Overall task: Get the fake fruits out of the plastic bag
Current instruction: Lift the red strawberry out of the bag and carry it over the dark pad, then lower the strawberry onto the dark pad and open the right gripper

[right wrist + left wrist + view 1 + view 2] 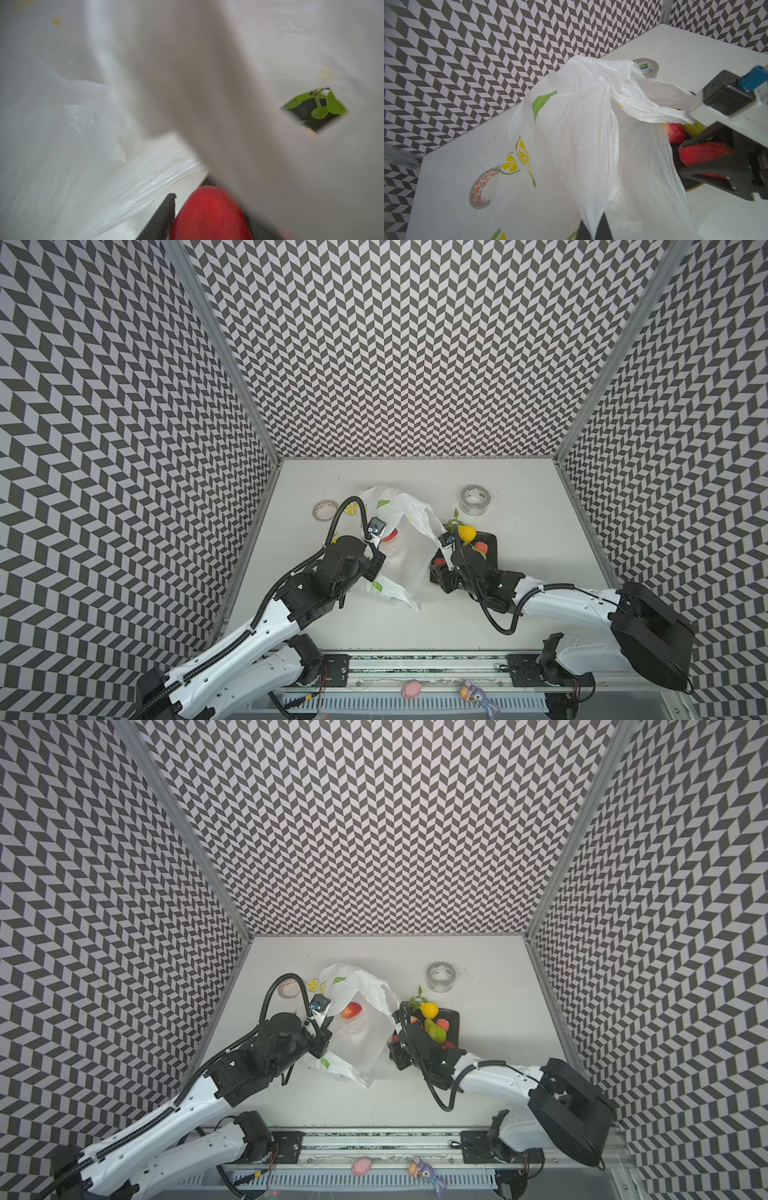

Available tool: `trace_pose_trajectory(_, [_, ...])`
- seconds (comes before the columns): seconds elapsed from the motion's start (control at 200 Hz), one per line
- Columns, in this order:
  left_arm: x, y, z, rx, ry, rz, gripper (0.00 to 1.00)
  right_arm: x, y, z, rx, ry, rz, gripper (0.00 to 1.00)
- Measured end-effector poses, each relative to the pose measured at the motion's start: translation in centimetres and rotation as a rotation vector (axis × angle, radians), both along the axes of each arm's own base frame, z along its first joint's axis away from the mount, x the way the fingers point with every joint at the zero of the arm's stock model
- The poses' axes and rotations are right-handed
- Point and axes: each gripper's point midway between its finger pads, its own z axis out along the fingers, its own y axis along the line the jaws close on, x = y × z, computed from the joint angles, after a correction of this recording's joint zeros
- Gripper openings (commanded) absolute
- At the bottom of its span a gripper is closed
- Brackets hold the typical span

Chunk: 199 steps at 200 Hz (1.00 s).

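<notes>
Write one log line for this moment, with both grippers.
left gripper: shut on plastic bag | right gripper: shut on red fruit | pink-orange fruit: in bag

The walls [395,344] carry a dark grey and white chevron pattern. The table [374,630] is plain off-white, and the arms [257,637] are white with black joints. The plastic bag [405,560] is milky white, printed with yellow lemon slices and green leaves. The tray [453,1025] is black, the lemon [466,533] yellow with green leaves, the green fruit [434,1031] yellowish green, the red fruit [209,216] glossy, the clear tape roll [475,499] greyish, and the printed tape roll [480,190] red-orange on white.
</notes>
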Motion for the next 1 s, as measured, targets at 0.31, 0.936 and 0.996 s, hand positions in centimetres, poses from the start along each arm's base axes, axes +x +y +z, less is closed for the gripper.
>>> trace_pose_trajectory(0.31, [0.4,0.6,0.1,0.014,-0.013,0.031,0.0,1.1,-0.2,-2.0,-0.043,-0.022,-0.044,0.23])
trace_pose_trajectory(0.936, [0.3,0.9,0.5,0.015,-0.03,0.03,0.0,1.0,-1.5,-2.4,-0.058,-0.056,-0.076,0.65])
trace_pose_trajectory(0.996, [0.3,0.9,0.5,0.018,-0.031,0.031,0.0,0.9,-1.6,-1.8,-0.043,-0.067,-0.075,0.67])
